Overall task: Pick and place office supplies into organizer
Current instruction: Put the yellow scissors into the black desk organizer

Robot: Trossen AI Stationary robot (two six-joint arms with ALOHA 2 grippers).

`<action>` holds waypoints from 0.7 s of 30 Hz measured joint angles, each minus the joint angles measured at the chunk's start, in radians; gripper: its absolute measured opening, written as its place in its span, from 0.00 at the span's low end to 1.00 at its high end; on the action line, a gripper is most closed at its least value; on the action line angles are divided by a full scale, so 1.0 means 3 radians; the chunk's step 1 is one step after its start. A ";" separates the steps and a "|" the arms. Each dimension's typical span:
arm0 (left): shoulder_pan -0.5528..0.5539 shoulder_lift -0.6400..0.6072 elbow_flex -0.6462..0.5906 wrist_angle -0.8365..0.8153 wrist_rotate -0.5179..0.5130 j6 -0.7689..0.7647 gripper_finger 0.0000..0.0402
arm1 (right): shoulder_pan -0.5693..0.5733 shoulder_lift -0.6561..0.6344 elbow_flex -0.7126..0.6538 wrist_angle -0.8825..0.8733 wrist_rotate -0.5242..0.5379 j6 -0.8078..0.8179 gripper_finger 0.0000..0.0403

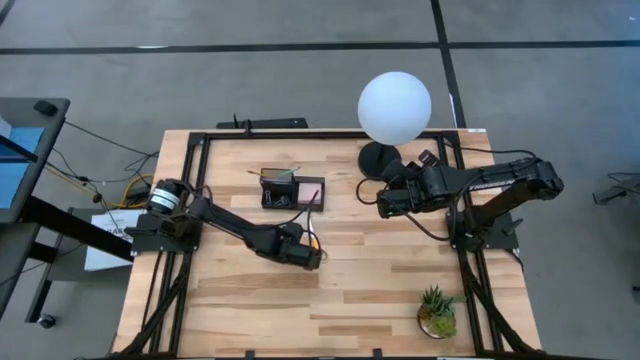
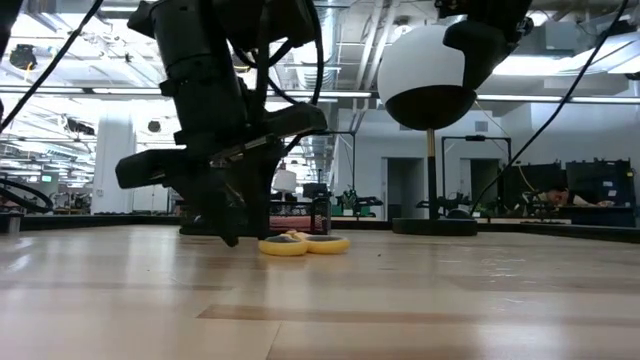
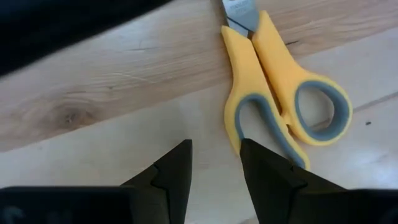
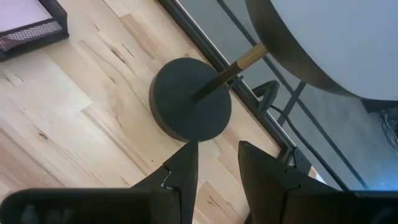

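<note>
Left gripper hangs low over the table, fingers parted a little and holding nothing; yellow-handled scissors lie flat just ahead (organizer close beyond them). Right gripper, narrowly parted and empty, waits by the lamp.

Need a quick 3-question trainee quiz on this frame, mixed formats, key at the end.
1. True or false: the left gripper is clamped on the scissors.
2. Which item stands nearest the right gripper?
A. the potted plant
B. the globe lamp
C. the organizer
3. Fill in: the scissors lie flat on the ___.

Key
1. False: its fingers are parted just short of the yellow handles, nothing between them.
2. B: the right wrist view looks straight at the lamp's round black base.
3. table
</note>
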 joint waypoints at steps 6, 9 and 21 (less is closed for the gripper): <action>0.0012 0.0016 0.0147 0.0021 -0.0110 -0.0002 0.33 | 0.0000 0.0000 0.0000 0.0001 0.0000 -0.0024 0.27; 0.0045 0.0016 0.0147 -0.0004 -0.0101 -0.0020 0.33 | 0.0000 0.0000 0.0000 0.0002 0.0000 -0.0025 0.27; 0.0146 0.0037 0.0111 -0.0132 0.0075 0.0044 0.33 | 0.0000 0.0000 0.0000 0.0009 0.0005 -0.0027 0.27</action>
